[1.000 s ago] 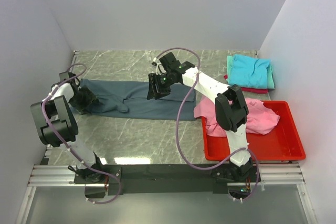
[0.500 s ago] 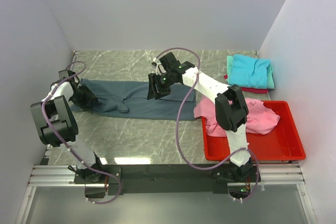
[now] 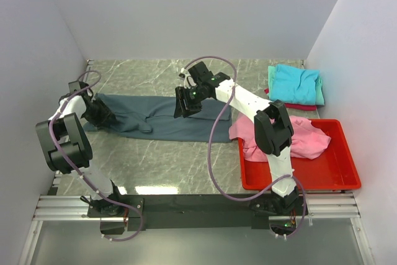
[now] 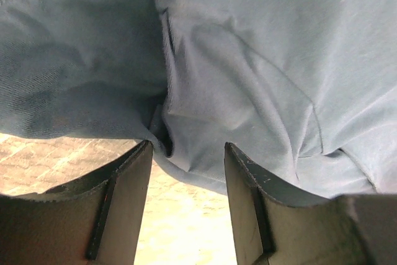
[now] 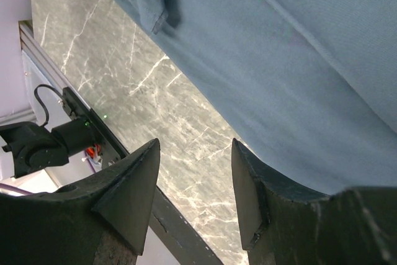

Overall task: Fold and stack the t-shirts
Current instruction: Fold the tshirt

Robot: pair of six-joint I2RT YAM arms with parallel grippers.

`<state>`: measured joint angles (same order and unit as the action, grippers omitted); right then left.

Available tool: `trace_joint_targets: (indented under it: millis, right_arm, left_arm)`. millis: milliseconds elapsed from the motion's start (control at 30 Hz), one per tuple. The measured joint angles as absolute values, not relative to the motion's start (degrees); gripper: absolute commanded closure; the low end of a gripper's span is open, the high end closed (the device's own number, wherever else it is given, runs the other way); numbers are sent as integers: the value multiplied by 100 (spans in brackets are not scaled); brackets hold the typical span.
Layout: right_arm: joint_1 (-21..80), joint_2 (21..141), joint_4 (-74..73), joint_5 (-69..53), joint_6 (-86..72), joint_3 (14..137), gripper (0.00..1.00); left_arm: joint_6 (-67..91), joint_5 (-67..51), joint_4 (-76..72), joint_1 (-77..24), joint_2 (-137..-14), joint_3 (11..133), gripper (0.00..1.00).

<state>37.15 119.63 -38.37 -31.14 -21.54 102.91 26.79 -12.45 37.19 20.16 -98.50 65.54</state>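
A dark slate blue-grey t-shirt point(image 3: 162, 123) lies spread flat across the middle of the table. My left gripper point(image 3: 101, 115) is low at the shirt's left edge. In the left wrist view its jaws point(image 4: 186, 148) stand open, with the shirt's folded hem point(image 4: 186, 172) just at the fingertips and bare table between the fingers. My right gripper point(image 3: 185, 106) hovers over the shirt's upper middle, open and empty point(image 5: 193, 145), with the cloth point(image 5: 298, 60) beneath it. A pink t-shirt point(image 3: 304, 139) is heaped in the bin. A turquoise folded tee point(image 3: 296, 82) tops a stack at the back right.
The red plastic bin point(image 3: 298, 184) sits at the right front, with the pink cloth spilling over its left rim. Mint and red cloth edges point(image 3: 291, 107) show under the turquoise tee. White walls close in the table on the left, back and right. The marble tabletop point(image 3: 155, 159) shows in front of the shirt.
My left gripper has shifted slightly away from the arm bases along the shirt's left edge and its jaws have narrowed a little. The right arm has not moved.
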Motion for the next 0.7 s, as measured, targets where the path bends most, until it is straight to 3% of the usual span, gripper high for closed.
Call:
trace_joint_targets:
  millis: [700]
  right_arm:
    - [3715, 12036, -3918, -3153, -2130, 10429, 43]
  left_arm:
    - [2617, -1260, 3719, 2016, -9804, 6565, 45]
